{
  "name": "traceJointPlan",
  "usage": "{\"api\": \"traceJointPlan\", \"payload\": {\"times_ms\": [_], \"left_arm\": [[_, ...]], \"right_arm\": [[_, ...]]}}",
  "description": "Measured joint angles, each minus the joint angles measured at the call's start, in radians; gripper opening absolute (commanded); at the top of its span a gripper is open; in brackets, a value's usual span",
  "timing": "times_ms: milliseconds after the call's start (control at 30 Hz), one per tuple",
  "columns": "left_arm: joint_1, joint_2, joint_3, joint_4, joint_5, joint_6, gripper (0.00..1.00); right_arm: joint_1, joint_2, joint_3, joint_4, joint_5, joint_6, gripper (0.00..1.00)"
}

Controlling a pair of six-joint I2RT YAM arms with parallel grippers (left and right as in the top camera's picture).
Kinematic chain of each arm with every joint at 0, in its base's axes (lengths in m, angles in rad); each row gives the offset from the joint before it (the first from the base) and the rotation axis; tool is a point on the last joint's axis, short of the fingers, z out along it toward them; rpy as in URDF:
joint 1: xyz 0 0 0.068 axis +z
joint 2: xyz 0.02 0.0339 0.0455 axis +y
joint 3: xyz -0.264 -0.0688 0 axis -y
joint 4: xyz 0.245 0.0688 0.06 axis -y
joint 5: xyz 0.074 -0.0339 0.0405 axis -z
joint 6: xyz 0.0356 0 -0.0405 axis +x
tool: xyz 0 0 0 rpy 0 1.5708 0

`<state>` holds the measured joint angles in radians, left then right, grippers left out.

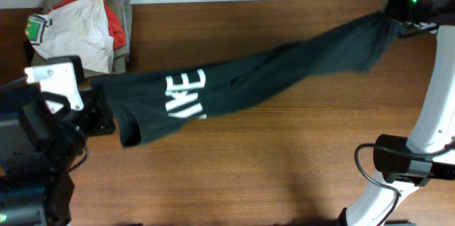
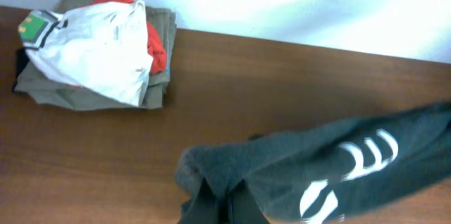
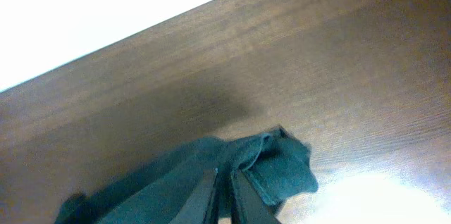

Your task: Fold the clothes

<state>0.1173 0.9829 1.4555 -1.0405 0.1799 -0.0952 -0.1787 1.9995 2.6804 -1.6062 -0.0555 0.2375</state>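
The clothes are one black shirt with white lettering, stretched in a long band above the table from lower left to upper right. My left gripper is shut on its left end; in the left wrist view the fabric bunches over the gripper. At the table's far right corner my right gripper pinches the other end. The right wrist view shows the gripper shut on a fold of the cloth.
A pile of folded garments, white on top of red and olive-grey, sits at the back left of the wooden table; the same pile appears in the left wrist view. The right arm's base stands at the front right.
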Motion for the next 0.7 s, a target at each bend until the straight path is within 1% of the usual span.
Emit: {"api": "traceJointPlan", "payload": {"times_ms": [33,67,100,133,167,200,233,267,300,333,367,400,467,500,600,700], "left_arm": [[0.000,-0.001,0.004,-0.035,-0.014,-0.006,0.45],[0.000,0.016,0.011,-0.082,-0.021,-0.010,0.55],[0.000,0.077,0.012,-0.136,-0.028,-0.012,0.93],[0.000,0.131,0.015,-0.166,-0.030,-0.017,0.99],[0.000,0.206,0.014,-0.212,-0.032,-0.015,0.99],[0.000,0.320,0.014,-0.215,-0.035,-0.018,0.99],[0.000,0.423,0.014,-0.190,-0.035,-0.018,0.99],[0.000,0.484,0.013,-0.166,-0.034,-0.018,0.99],[0.000,0.549,0.014,-0.094,-0.005,-0.010,0.95],[0.000,0.657,0.016,-0.035,0.038,0.001,0.91],[0.000,0.752,0.014,-0.031,0.087,0.006,0.89],[-0.006,0.814,0.013,-0.032,0.113,0.012,0.84],[-0.027,0.918,0.013,-0.036,0.146,0.016,0.82],[-0.045,1.001,0.011,-0.039,0.162,0.020,0.80],[-0.042,1.057,0.011,-0.024,0.172,0.040,0.80],[-0.064,1.063,0.011,-0.008,0.173,0.050,0.80]], "right_arm": [[0.000,-0.002,0.000,-0.020,0.008,-0.004,0.67],[0.000,0.001,-0.004,-0.045,0.015,0.003,0.93],[0.000,0.001,-0.007,-0.063,0.018,-0.002,0.99],[0.000,0.001,-0.007,-0.063,0.023,-0.003,0.99],[0.000,0.001,-0.007,-0.061,0.026,-0.001,0.99],[0.000,0.002,-0.007,-0.060,0.029,-0.001,0.99],[0.000,0.002,-0.007,-0.057,0.030,-0.001,0.99],[0.000,0.009,-0.007,-0.057,0.030,-0.002,0.99],[0.000,0.018,-0.007,-0.056,0.030,-0.002,0.99],[0.000,0.048,-0.007,-0.059,0.030,-0.002,0.99],[0.000,0.066,-0.007,-0.061,0.030,-0.002,0.99],[0.000,0.085,-0.007,-0.063,0.030,-0.002,0.99],[0.000,0.136,-0.008,-0.063,0.030,-0.002,0.99],[0.000,0.149,-0.008,-0.063,0.030,-0.002,0.99],[0.000,0.162,-0.008,-0.057,0.030,-0.001,0.99],[0.000,0.171,-0.008,-0.050,0.030,-0.001,0.99]]}}
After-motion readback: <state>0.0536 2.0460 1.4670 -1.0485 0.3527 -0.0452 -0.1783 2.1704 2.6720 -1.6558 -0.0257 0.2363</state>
